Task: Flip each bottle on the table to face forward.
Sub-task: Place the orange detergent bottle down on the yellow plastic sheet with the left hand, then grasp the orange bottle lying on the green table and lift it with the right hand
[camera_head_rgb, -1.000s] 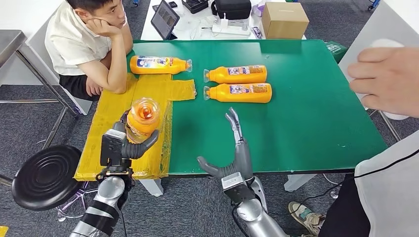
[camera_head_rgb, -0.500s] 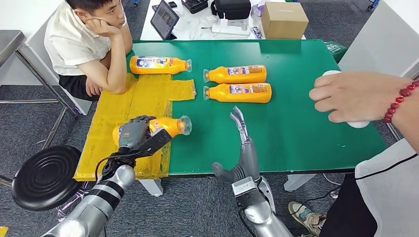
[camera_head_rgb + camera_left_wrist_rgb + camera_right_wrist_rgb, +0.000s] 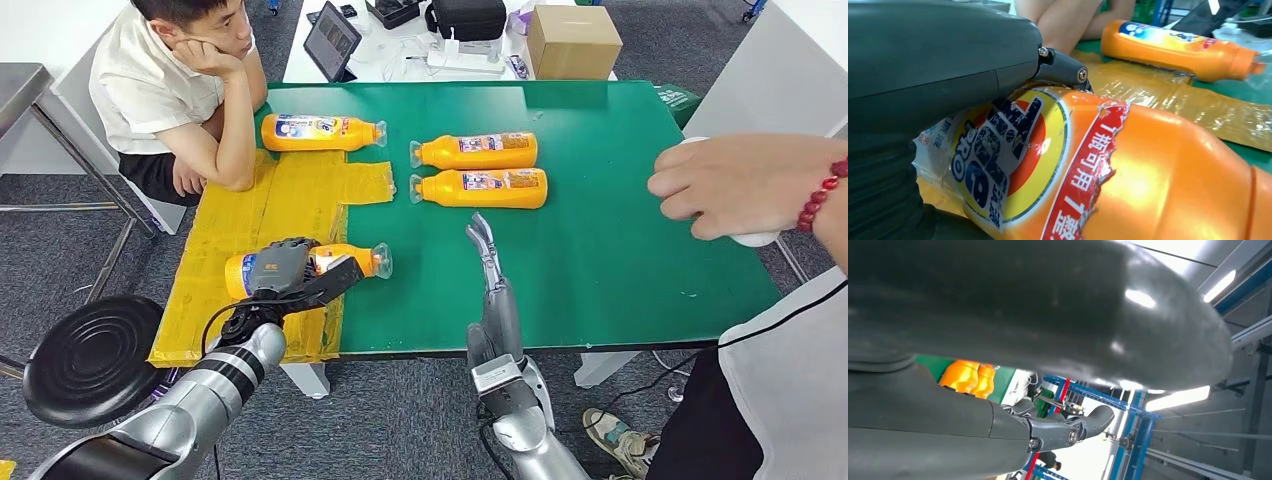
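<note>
Green tabletop [image 3: 620, 250]: left hand [image 3: 285, 272] grips bottle [image 3: 352, 258] lying label-up; right hand [image 3: 487, 270] open, empty. Three bottles [image 3: 480, 168] beyond, untouched, seemingly left.

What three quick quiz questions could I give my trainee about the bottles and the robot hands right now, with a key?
1. True or false: the left robot hand grips a bottle lying on its side on the yellow sheet.
2. How many orange bottles are on the table?
3. Multiple choice: the right robot hand is A) holding a bottle, B) empty with its fingers extended over the green surface, C) pressing the cardboard box.

Key:
1. True; it grips the held bottle.
2. Four.
3. B.
</note>
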